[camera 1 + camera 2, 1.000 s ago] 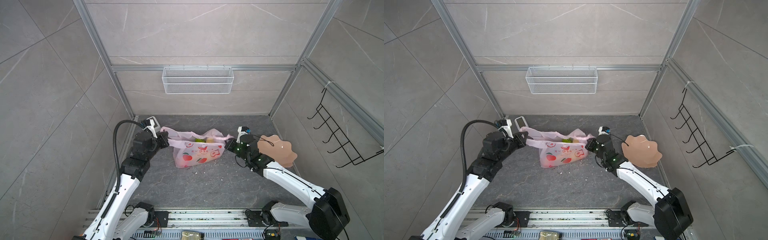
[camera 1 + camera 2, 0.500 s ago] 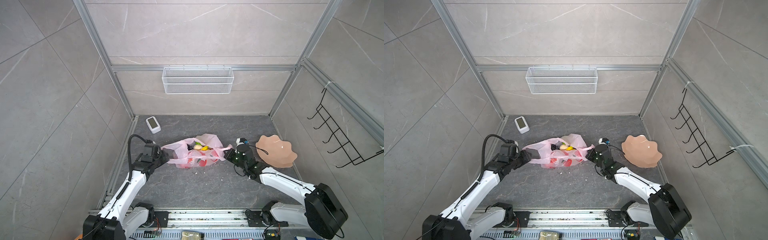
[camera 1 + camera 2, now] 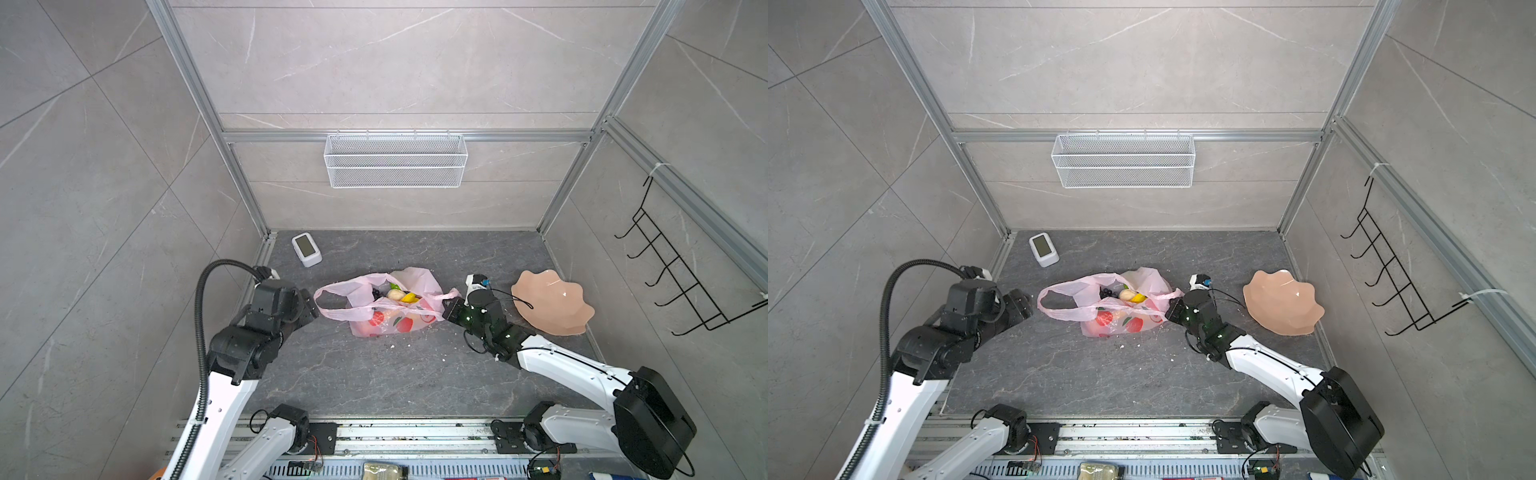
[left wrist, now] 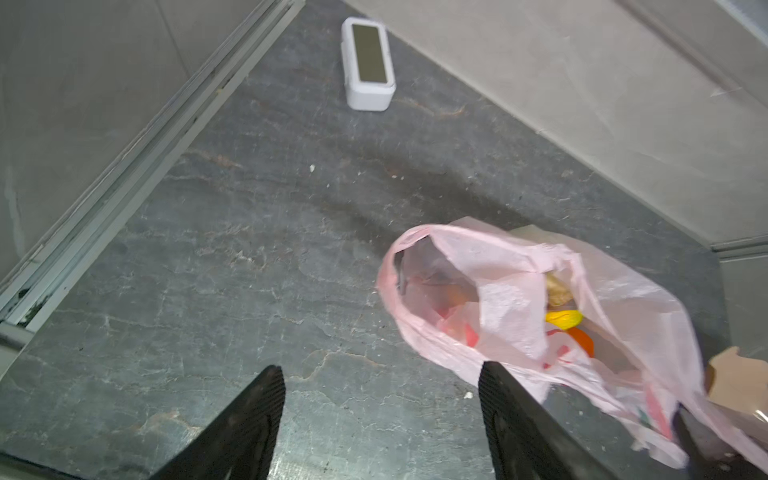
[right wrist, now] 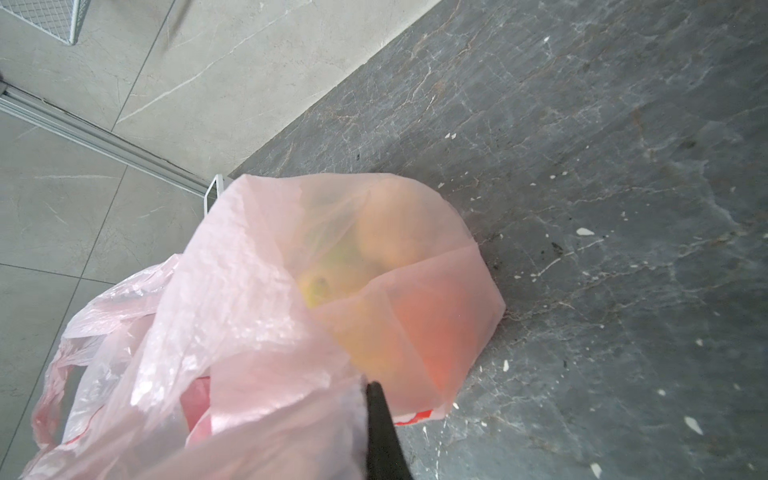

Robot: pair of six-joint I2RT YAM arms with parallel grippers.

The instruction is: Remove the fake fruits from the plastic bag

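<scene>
Film of the plastic bag (image 3: 386, 322), lying mid-floor with fake fruits (image 3: 401, 296) inside, looks thin, soft, light. My right gripper (image 3: 449, 309) pinches its right handle (image 3: 441, 296); left gripper (image 4: 380, 370) is spread, empty. I would take the left loop (image 3: 318, 296).

Bright, even light; soft shadow beside the bag (image 3: 395, 324). Both top views bow at the edges; wrist views slightly blurred.

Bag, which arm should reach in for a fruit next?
Left. The left gripper is open and empty beside the bag; the right gripper is shut on the bag, holding it.
</scene>
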